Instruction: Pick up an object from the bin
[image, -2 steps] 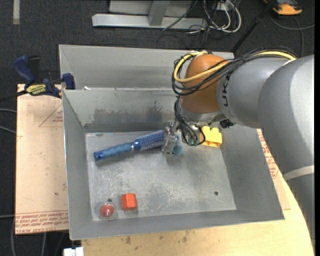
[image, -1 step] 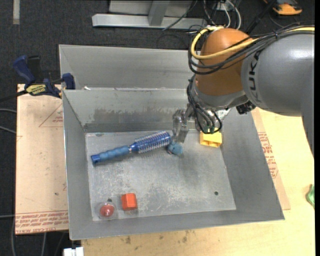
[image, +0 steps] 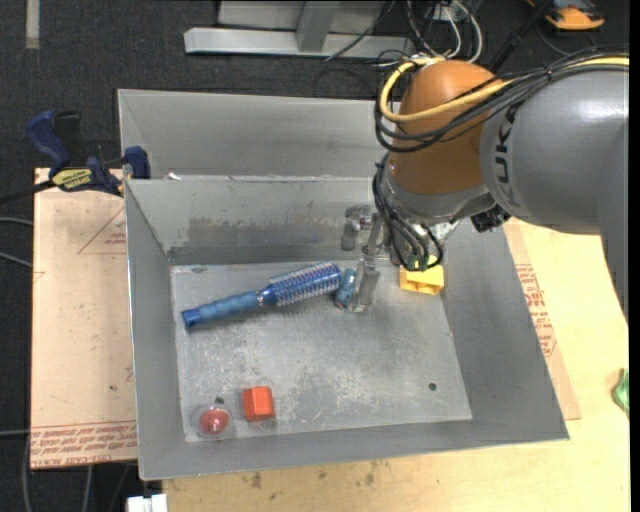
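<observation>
Blue hairbrush (image: 262, 296) lies flat and slanted, handle pointing left, bristles right.

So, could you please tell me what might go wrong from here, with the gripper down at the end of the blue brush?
1. The gripper sits at the bristle tip of the blue brush, far from its middle. If it lifts from there, the long handle would probably sag or twist, and the brush might slip out.
2. The yellow block lies close to the arm's cables, so a sideways move could knock it away.
</observation>
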